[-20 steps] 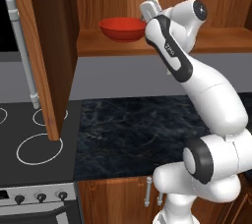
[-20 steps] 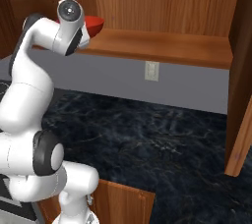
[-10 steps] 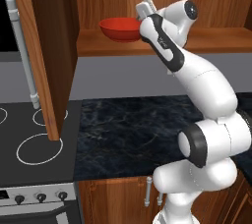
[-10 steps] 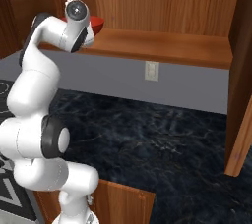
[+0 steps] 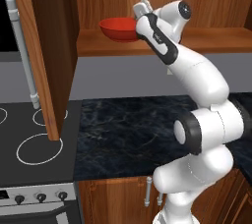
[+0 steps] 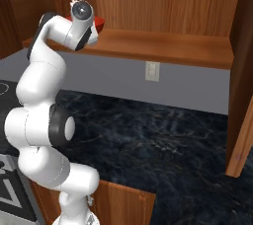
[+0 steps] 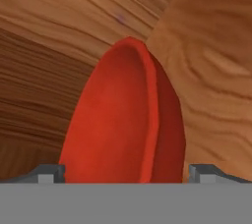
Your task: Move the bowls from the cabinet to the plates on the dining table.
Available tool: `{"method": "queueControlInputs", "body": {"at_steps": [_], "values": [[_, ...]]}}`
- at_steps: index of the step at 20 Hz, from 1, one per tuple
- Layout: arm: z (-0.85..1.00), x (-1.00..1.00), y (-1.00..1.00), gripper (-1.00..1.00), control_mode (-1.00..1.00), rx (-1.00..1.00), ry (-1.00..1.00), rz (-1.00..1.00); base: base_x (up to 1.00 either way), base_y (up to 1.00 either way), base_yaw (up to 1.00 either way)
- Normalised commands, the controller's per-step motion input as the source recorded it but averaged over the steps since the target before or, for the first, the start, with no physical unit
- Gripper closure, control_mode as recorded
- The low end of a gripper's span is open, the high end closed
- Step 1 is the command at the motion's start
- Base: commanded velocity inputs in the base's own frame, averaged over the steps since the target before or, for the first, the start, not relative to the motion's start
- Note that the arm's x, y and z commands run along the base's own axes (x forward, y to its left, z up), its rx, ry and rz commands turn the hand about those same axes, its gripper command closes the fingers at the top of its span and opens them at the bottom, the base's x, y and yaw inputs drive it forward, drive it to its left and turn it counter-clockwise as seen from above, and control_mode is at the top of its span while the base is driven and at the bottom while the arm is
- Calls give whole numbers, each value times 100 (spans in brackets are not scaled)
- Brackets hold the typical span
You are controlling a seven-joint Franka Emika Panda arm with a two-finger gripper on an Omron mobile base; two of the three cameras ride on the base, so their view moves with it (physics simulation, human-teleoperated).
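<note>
**Open gripper at the red bowl on the cabinet shelf**

From the left, we see the cabinet door swung open over the stove. To its right the red bowl sits on the cabinet shelf. Our gripper is spread wide with a finger on either side of the bowl's rim; we cannot tell whether they touch it.
</note>
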Motion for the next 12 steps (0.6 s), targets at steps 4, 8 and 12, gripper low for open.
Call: {"method": "queueControlInputs", "body": {"at_steps": [4,8,12], "values": [[-15,40,1,-100,-100,0,0,0,0,0,0],[-25,37,4,-100,-100,-1,3,0,0,0,0],[-33,25,24,100,-100,-3,1,0,0,0,0]]}}
